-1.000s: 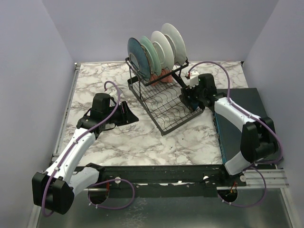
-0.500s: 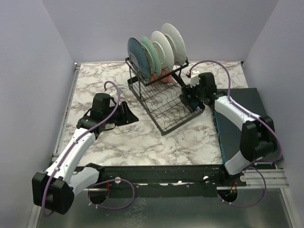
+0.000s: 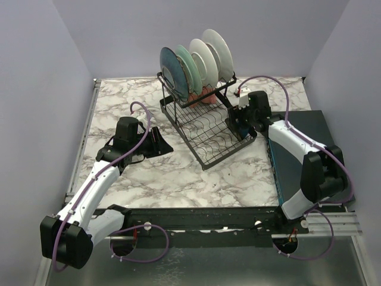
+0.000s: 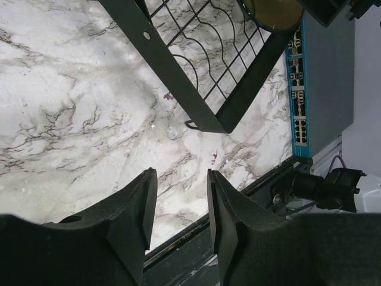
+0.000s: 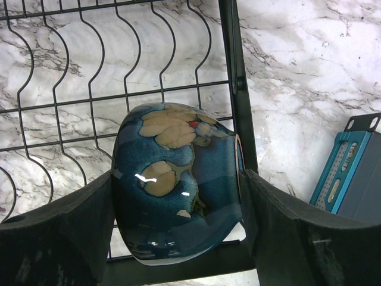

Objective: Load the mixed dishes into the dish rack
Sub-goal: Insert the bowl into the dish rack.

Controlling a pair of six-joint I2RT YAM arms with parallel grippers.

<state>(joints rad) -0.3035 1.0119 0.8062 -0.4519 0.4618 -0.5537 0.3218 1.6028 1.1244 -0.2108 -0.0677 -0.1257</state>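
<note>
Right gripper (image 3: 237, 121) has barely crept toward the black wire two-tier dish rack (image 3: 205, 128) since a second ago. Left wrist: left gripper (image 4: 180, 179) half open, empty, above the marble table (image 4: 71, 119). Right wrist: it's clamped on the dark blue, tan-patched bowl (image 5: 175, 190) over the rack's lower tray.

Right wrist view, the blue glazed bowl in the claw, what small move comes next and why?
Probably lower the dark blue glazed bowl with tan patches slightly: the right claw grips both its sides over the black wire rack tray, near the corner frame.
</note>
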